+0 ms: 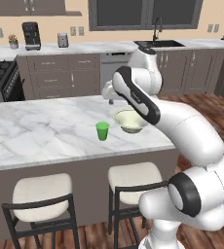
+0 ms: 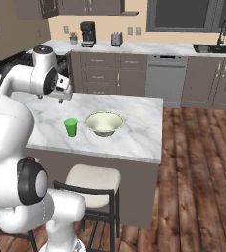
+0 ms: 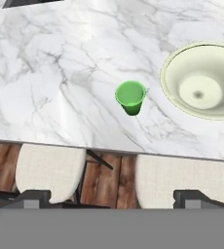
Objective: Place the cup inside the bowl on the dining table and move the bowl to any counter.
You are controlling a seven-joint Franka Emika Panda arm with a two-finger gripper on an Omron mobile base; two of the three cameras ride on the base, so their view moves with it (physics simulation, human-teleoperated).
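Cup, one, upright beside one bowl, two stools below

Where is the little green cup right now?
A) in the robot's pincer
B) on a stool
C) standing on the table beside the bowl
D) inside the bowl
C: the cup stands upright on the table, apart from the empty bowl.

The arm consists of glossy white rounded shells joined by black joint bands, with a thin dark cable visible along its link in the right base view.
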